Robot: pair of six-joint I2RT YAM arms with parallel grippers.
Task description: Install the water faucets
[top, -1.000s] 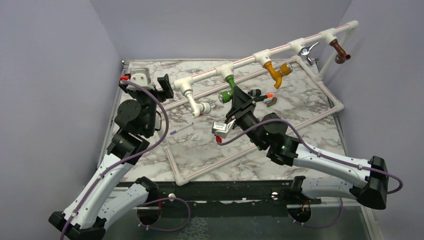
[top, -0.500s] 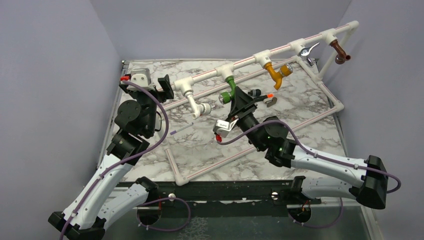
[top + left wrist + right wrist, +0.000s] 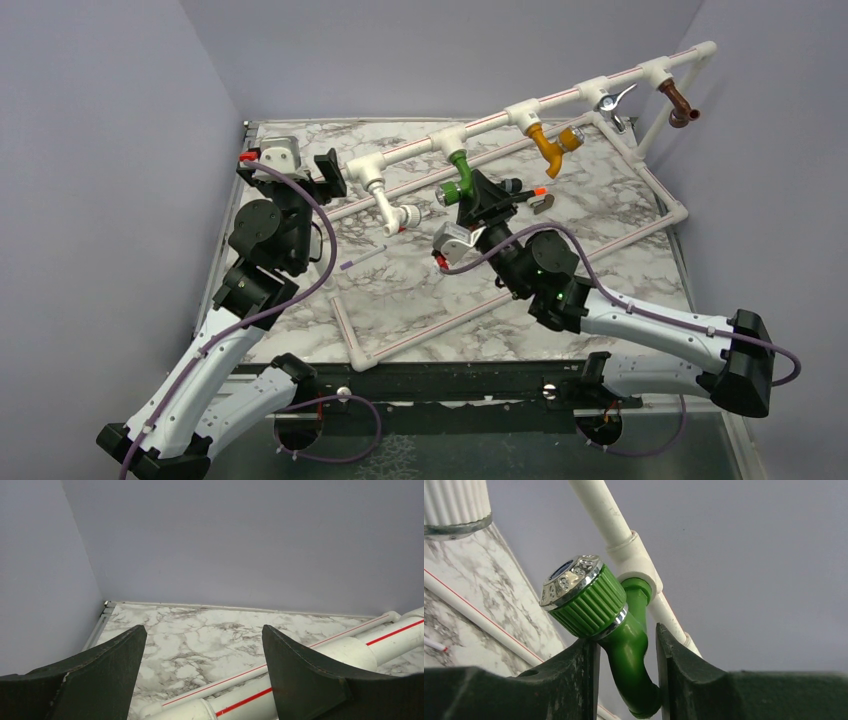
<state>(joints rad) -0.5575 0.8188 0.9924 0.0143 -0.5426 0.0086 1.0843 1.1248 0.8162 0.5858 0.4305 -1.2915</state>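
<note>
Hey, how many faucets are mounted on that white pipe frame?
5, left to right along the top pipe: white faucet, green faucet, yellow faucet, chrome faucet, brown faucet. Small parts on the table might include another.

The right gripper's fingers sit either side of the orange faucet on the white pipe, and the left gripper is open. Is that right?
Not quite. In the right wrist view the right gripper straddles the green faucet, not the orange faucet, on the white pipe. The left gripper is open.
</note>
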